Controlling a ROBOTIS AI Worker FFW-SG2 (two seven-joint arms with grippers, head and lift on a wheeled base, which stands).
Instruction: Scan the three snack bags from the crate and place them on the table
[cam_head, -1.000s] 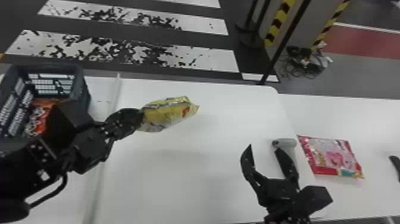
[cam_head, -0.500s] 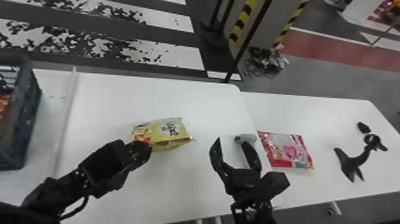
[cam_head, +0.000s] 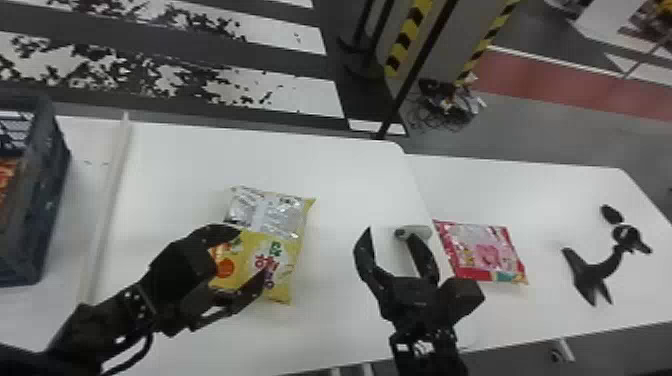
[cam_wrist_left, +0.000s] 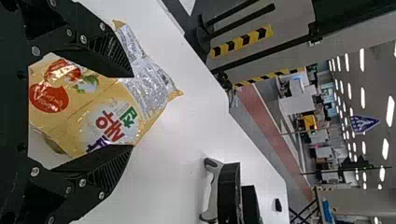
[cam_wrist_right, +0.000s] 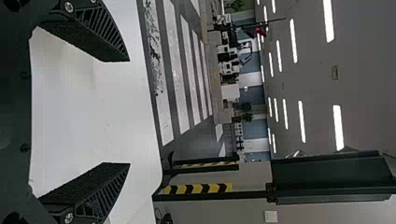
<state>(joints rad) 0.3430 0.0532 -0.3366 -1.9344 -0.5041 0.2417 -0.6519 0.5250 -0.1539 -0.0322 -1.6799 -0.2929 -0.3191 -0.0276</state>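
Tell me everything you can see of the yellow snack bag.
The yellow snack bag looks like glossy, crinkled plastic film, slightly puffed, with pointed corners. Its far part carries a silvery panel of small print; the nearer yellow part bears a red round patch and colourful lettering. It lies broad side up on the white table, partly between the left gripper's open fingers; whether they touch it, I can't tell.

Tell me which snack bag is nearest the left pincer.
The yellow bag is right at the left pincer; the pink bag lies beyond the right pincer and the orange one is in the crate.
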